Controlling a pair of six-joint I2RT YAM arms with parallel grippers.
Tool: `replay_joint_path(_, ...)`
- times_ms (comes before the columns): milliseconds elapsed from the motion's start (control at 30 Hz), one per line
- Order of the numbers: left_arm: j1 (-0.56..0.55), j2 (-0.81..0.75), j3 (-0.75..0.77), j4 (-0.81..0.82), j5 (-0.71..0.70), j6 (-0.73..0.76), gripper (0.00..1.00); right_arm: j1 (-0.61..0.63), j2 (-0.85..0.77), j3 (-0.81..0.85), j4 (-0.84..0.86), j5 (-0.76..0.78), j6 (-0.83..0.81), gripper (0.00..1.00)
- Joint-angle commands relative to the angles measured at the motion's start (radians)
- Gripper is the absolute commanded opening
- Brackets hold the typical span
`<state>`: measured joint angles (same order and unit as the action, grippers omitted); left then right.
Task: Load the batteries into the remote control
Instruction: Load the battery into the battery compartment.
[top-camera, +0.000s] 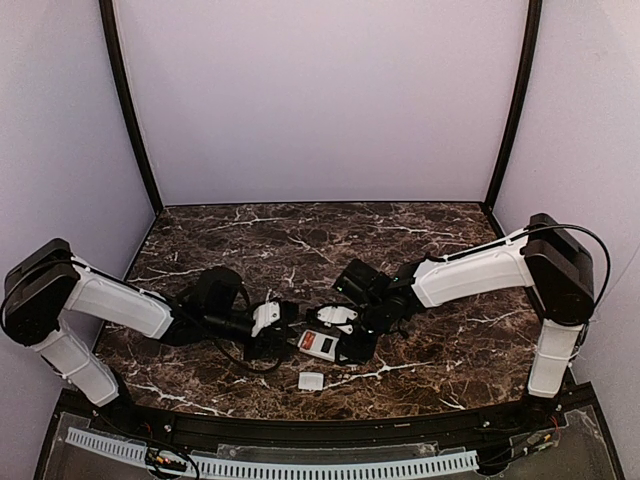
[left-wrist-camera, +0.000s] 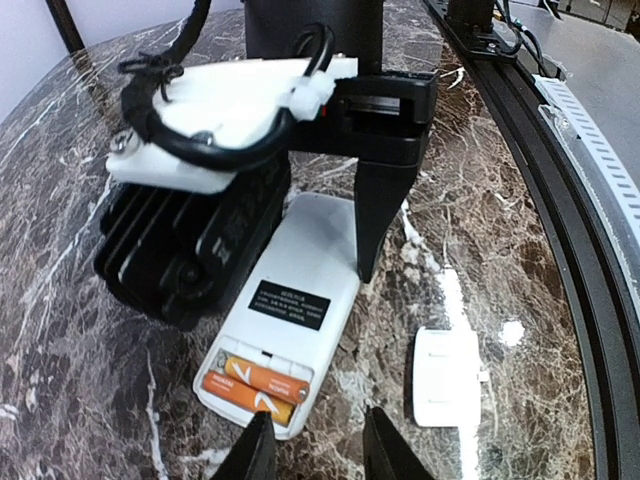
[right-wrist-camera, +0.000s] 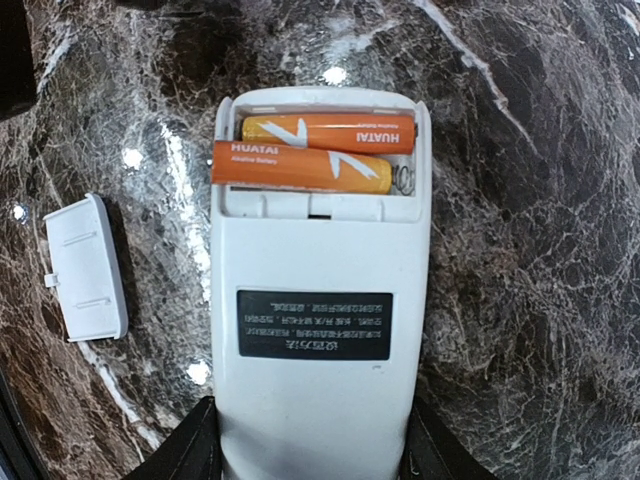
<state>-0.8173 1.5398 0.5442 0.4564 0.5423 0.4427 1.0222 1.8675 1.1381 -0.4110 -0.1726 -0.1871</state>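
While in the remote control (right-wrist-camera: 320, 270), HUATAI batteries (right-wrist-camera: 300, 168)

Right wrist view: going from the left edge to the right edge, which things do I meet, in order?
White cover → one of the fingers → remote control, its open recess holding the two batteries → the other finger.

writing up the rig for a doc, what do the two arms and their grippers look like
The left arm and right arm share a look: rounded white shells on the links, black joints. The right gripper has a white plate over a ribbed black body and tapering black fingers; a black cable loops over the plate. The left gripper has black fingers too.
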Motion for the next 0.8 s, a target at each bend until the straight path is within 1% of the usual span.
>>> replay_joint_path(0, 0.000, 0.017, 0.046, -0.035, 0.051, 0.095, 0.30, 0.003, -0.028, 0.001, -0.019, -0.022, -0.022, 0.00)
replay_joint_path(267, 0.000, 0.068, 0.088, -0.080, 0.068, 0.131, 0.23, 0.003, -0.020, 0.006, -0.025, -0.016, -0.029, 0.00)
replay_joint_path(567, 0.000, 0.111, 0.126, -0.112, 0.076, 0.153, 0.22, 0.005, -0.025, 0.006, -0.027, -0.017, -0.032, 0.00)
replay_joint_path(767, -0.001, 0.132, 0.137, -0.100, 0.066, 0.154, 0.22, 0.005, -0.018, 0.012, -0.035, -0.009, -0.035, 0.00)
